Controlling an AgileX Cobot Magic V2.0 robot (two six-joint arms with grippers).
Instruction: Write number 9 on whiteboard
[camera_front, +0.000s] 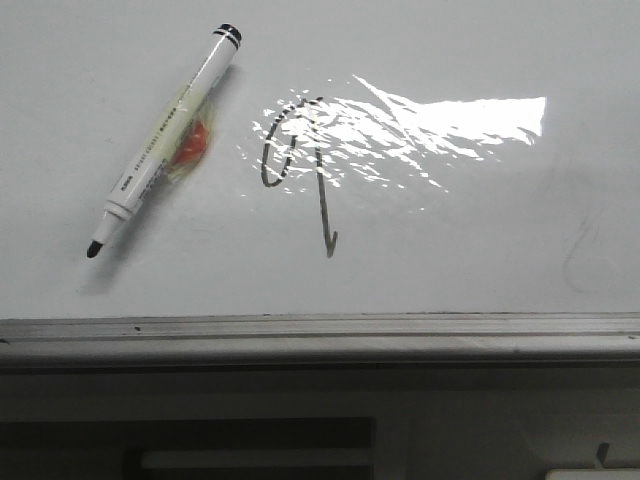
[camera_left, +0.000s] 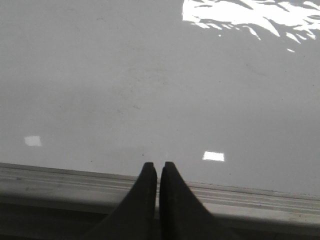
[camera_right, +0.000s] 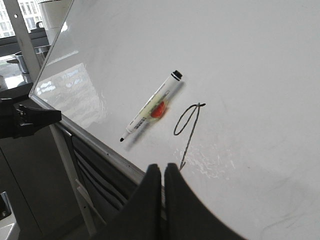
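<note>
— Glossy white-grey flat whiteboard (camera_front: 450, 260) fills nearly all of our front view, with a grey metal rail (camera_front: 320, 335) along its near edge. Where do we find the figure?

— We see the thin dark-grey hand-drawn number 9 (camera_front: 300, 170) near the middle of the board: an open loop on top and a straight stem that ends in a small hook. The loop and the top of the stem lie within the left end of a bright glare patch (camera_front: 430, 125); the hook points toward the rail.

— And beside it?

— To its left lies a white marker with a black tip and a black end ring (camera_front: 165, 140), uncapped, flat on the board and set diagonally, tip toward the rail. An orange-red smear (camera_front: 195, 140) shows right at the barrel, on the side that faces the 9. We also make out a faint grey curved smudge (camera_front: 580, 250) well to the right of the figure.

— What of our grippers?

— Our black left gripper (camera_left: 158, 167) has its jaws pressed together on nothing, its tips over the rail. Our black right gripper (camera_right: 162, 170) is likewise closed and empty; in its wrist view its tips sit near the board's edge, just by the hook of the 9, apart from the marker.
</note>
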